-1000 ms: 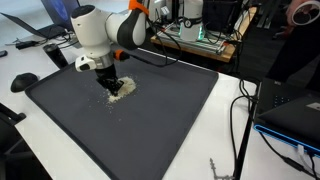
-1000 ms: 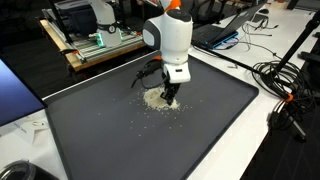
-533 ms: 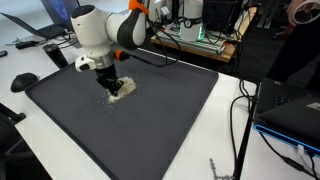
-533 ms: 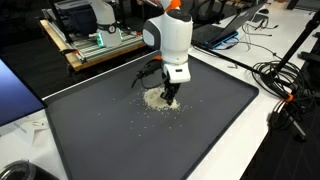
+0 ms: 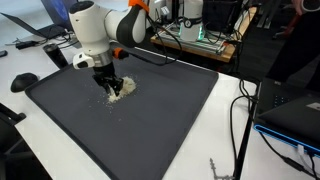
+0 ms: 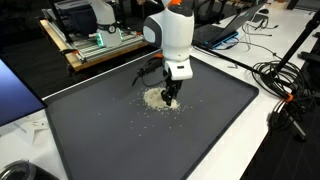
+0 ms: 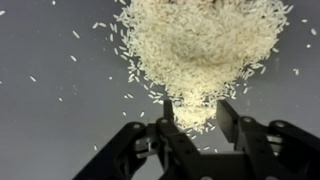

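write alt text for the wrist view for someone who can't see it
A heap of white rice lies on a dark grey mat, with loose grains scattered around it. The black claw comes in from the bottom edge, its two fingers standing apart at the heap's near edge with some grains between them.

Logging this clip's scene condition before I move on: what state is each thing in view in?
gripper: jaws apart, gripping nothing, tips at the pile's near edge.
rice pile: heaped in one mound on the mat.
loose grains: scattered singly around the mound.
mat: flat, spread across the table.
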`<state>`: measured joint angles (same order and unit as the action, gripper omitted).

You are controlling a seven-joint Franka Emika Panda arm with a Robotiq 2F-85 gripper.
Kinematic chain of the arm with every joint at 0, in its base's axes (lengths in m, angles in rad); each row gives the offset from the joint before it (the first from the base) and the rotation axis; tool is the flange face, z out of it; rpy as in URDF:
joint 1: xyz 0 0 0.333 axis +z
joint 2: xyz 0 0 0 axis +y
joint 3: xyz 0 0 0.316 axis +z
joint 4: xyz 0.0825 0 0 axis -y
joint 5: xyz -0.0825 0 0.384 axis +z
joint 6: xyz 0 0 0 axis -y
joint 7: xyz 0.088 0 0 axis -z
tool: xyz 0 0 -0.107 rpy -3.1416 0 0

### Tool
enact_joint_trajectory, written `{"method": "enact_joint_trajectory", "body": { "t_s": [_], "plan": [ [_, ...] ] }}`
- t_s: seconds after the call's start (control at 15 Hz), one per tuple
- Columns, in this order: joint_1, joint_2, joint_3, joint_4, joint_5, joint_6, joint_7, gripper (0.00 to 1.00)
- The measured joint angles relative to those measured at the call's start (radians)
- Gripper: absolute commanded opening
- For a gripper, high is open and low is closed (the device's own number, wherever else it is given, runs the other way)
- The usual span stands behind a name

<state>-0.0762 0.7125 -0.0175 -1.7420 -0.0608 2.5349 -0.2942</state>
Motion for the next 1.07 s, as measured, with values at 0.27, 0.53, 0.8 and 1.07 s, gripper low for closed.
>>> {"method": "enact_joint_trajectory", "body": {
  "t_s": [0.27,0.53,0.8,1.07],
  "plan": [
    [0.014,-0.04,-0.016,-0.011,-0.026,-0.005,0.031,1.0],
    [0.083,-0.095,-0.066,-0.047,-0.112,-0.002,0.144,1.0],
    [0.206,-0.146,-0.143,-0.098,-0.258,-0.001,0.345,1.0],
    [0.32,-0.164,-0.212,-0.132,-0.4,-0.002,0.579,1.0]
  ]
}}
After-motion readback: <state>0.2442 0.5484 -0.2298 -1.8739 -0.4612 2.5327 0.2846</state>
